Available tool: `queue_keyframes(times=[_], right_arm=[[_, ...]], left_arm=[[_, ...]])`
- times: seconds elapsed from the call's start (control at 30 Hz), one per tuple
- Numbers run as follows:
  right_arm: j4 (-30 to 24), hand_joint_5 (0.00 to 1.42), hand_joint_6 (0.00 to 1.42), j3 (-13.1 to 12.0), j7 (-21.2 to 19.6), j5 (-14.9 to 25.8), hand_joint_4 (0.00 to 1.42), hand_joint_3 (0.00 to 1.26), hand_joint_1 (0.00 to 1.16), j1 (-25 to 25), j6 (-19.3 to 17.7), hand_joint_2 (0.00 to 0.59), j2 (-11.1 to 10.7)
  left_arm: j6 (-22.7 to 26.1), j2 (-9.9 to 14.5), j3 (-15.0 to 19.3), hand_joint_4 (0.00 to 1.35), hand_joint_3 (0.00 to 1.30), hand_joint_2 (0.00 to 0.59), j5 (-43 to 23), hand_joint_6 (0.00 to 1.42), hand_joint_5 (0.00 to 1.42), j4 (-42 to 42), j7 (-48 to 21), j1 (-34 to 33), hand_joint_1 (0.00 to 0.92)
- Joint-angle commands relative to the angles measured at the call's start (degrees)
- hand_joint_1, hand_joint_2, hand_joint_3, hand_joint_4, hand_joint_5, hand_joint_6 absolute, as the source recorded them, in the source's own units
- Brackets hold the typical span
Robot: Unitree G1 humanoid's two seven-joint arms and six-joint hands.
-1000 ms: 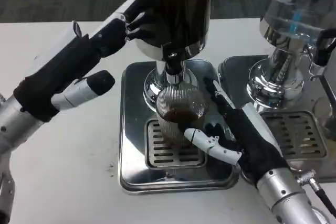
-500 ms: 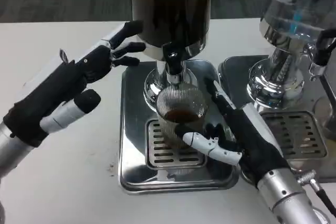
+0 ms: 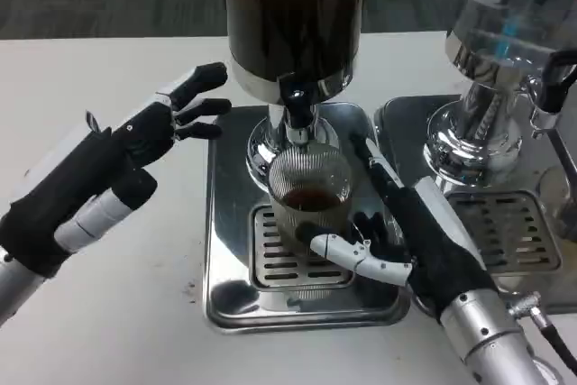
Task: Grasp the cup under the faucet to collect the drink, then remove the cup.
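A ribbed clear cup with dark drink in its bottom stands on the drip grate, right under the faucet of the dark drink dispenser. My right hand is open beside the cup on the right, thumb across its front and fingers behind it. To the left of the dispenser, above the table, my left hand hovers with its fingers spread and nothing in it.
The dispenser stands on a steel drip tray. A second dispenser with a clear tank and its own tray stands close on the right. White table lies to the left and front.
My left hand has drawn back from the dispenser's tank, down and to the left. The right hand stays open beside the cup, which has not moved.
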Motion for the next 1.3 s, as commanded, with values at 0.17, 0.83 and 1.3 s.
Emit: queue_keyframes(times=[0.17, 0.83, 1.3], right_arm=[[0.73, 0.0, 0.0, 0.96, -0.77, -1.49, 0.0, 0.0, 0.62, -0.43, 1.14, 0.138, 0.67], [7.96, 0.0, 0.0, 0.77, -2.35, 0.54, 0.0, 0.0, 0.63, -2.77, -2.59, 0.148, 2.73], [15.79, 0.0, 0.0, 1.56, -5.24, 1.17, 0.0, 0.0, 0.61, -5.05, -8.82, 0.122, 4.48]], left_arm=[[0.98, 0.72, 0.75, 0.07, 0.1, 0.12, 1.04, 0.24, 0.13, -1.0, 1.21, 2.52, 0.0], [1.46, 1.55, 1.03, 0.1, 0.15, 0.122, 2.42, 0.25, 0.14, -1.94, 2.76, 4.39, 0.0], [1.75, 2.33, 1.79, 0.11, 0.16, 0.122, 2.95, 0.25, 0.14, -1.79, 2.79, 4.28, 0.0]])
